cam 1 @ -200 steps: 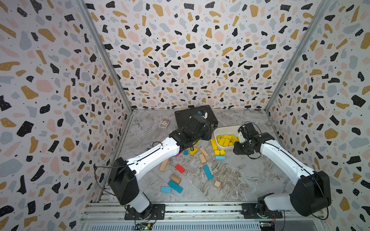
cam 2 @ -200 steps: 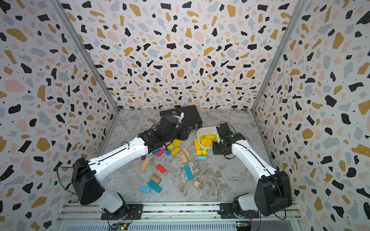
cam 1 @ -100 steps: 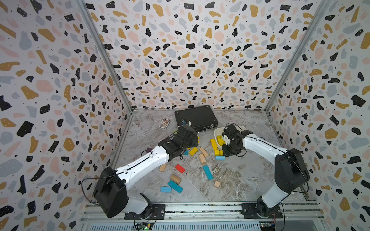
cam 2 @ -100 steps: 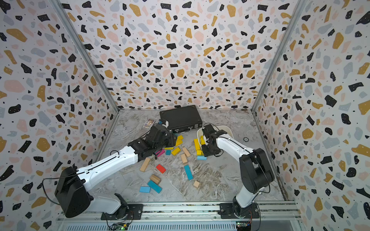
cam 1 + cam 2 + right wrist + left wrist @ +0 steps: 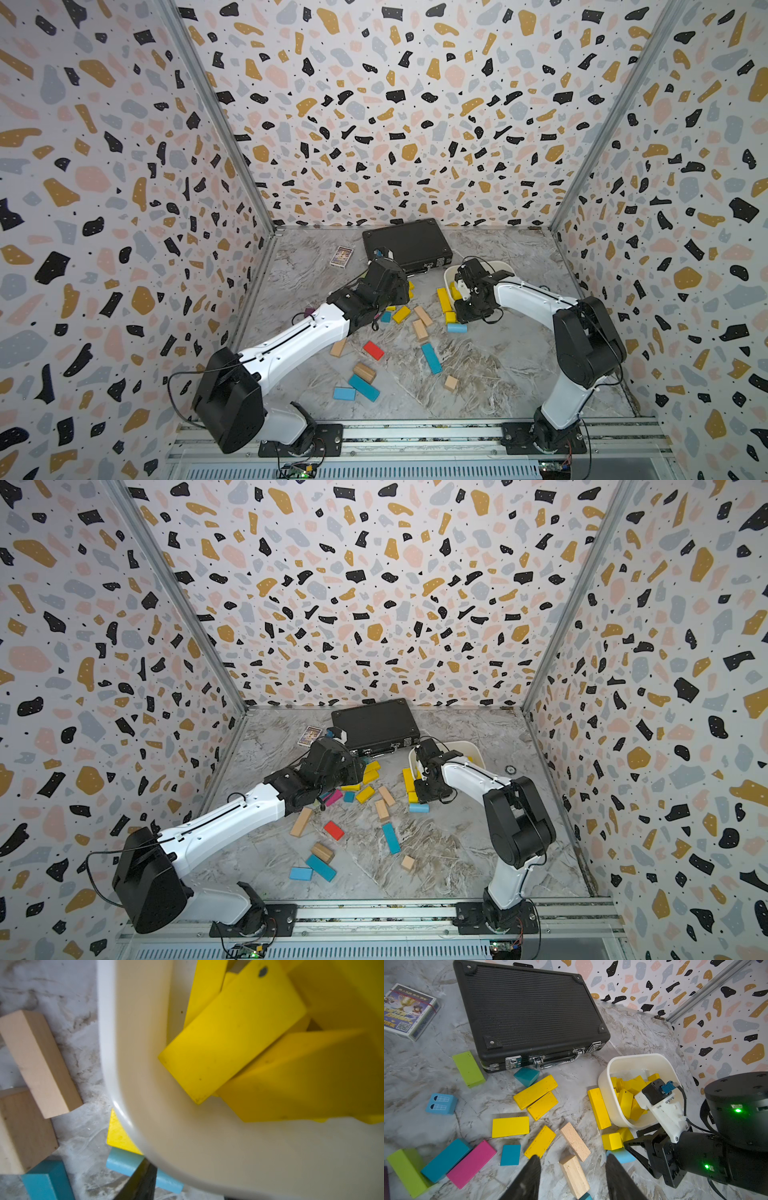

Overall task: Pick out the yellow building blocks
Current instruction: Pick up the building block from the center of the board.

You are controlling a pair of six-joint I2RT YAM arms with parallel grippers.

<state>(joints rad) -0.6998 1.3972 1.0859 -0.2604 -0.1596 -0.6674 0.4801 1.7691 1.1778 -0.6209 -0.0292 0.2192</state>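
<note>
marble tabletop; yellow building blocks, perhaps half behind tub

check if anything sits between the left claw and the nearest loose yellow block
nothing visible does: the yellow block lies just ahead of the left claw. a tan block lies beside it, under the claw's gap.

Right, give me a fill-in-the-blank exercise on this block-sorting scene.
1. The blocks in the white tub are all ____.
2. The closed case is ____ in colour.
3. The left gripper is ____, gripping nothing.
4. Exactly ____ red block is in view.
Missing words: yellow; black; open; one.
</note>
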